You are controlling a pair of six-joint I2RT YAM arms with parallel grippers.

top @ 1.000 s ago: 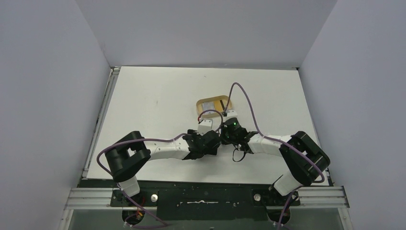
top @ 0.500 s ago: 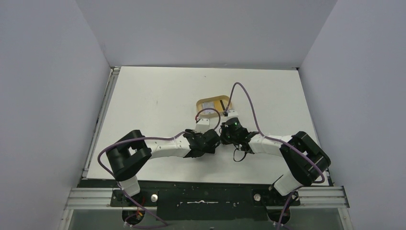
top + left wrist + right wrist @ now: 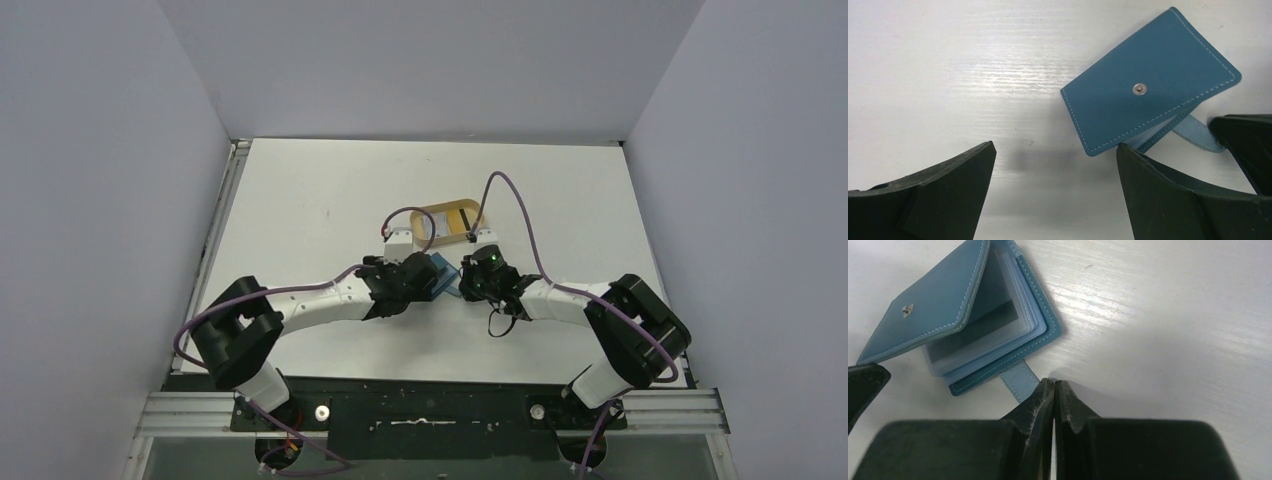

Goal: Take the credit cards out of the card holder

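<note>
Two arms reach in from the near edge of the white table (image 3: 320, 190) and meet about mid-table. The left gripper (image 3: 1054, 152) stands wide open with nothing between its fingers, just at the near corner of the card holder (image 3: 1148, 80). The right gripper (image 3: 1054, 385) is closed tight, tips together, set against the end of the holder's pale snap tab (image 3: 1020, 380). Whether it pinches the tab or only presses on it, I can't tell. The teal holder lies on the table between the two grippers, cover lifted partway, with pale sleeves (image 3: 998, 335) showing inside. I can't make out whether cards sit in them. Just beyond sits a tan oval tray (image 3: 432, 210) with a dark strip at its right end.
</note>
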